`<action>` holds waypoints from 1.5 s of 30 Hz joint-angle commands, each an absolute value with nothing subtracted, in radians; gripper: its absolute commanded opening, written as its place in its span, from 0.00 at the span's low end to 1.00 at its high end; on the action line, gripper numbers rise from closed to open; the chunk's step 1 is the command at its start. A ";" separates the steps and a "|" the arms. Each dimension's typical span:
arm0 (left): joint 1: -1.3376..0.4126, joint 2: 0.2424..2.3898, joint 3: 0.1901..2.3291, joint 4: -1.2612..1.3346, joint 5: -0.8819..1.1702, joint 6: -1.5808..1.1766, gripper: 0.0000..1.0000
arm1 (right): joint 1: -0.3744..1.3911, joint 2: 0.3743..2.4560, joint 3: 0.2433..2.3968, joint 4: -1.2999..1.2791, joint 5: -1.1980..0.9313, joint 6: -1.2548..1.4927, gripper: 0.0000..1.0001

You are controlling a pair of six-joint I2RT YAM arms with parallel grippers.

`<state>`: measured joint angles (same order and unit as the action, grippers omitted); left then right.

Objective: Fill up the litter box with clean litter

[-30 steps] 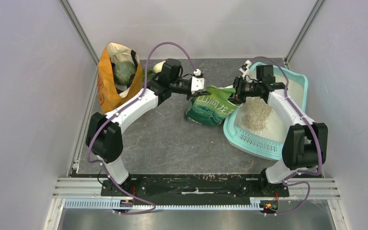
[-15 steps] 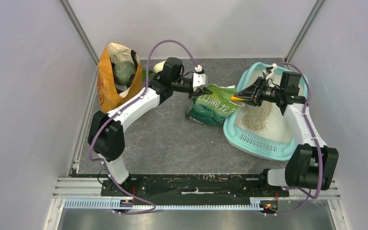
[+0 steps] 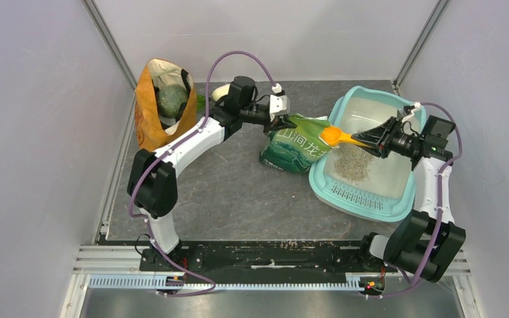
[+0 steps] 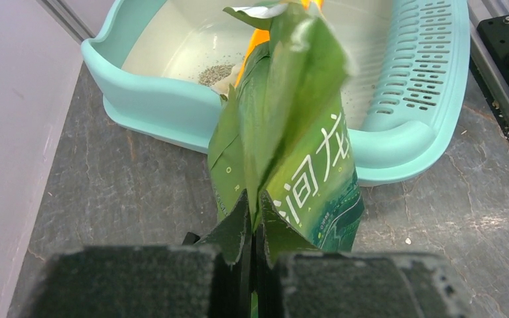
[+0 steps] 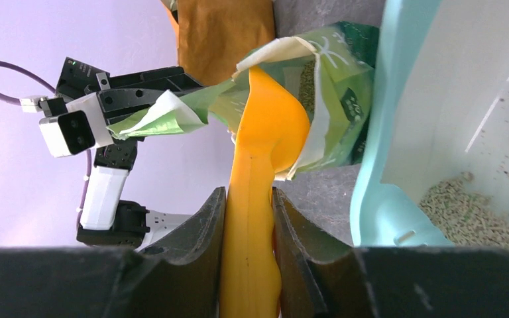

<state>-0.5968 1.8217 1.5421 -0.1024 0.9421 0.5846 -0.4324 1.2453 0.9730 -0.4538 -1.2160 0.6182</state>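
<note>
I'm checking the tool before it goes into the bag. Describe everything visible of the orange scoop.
The orange scoop looks like smooth, glossy plastic: a rounded bowl on a long flat handle. The right gripper is shut on the handle, holding it roughly level. The bowl points at the open mouth of the green bag, just past the litter box rim. The bowl looks empty.

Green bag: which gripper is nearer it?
Left. The left gripper pinches the bag at its top edge; the right gripper hangs over the litter box, holding a scoop whose bowl reaches the bag's mouth.
</note>
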 commanded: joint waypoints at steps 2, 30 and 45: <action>-0.600 1.820 1.623 0.024 0.987 0.529 0.02 | -0.520 1.229 1.024 -0.709 -1.326 0.399 0.00; -0.600 1.862 1.664 0.043 0.980 0.470 0.02 | -0.868 1.447 1.287 -1.738 -1.403 -0.592 0.00; -0.600 1.860 1.669 0.060 0.986 0.453 0.02 | -1.046 1.291 1.201 -1.194 -1.204 0.035 0.00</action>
<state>-0.5949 1.8729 1.5925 -0.0723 0.9432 0.4858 -1.0210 1.4235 1.2579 -1.4857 -1.3018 -0.3767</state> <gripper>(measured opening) 0.025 0.342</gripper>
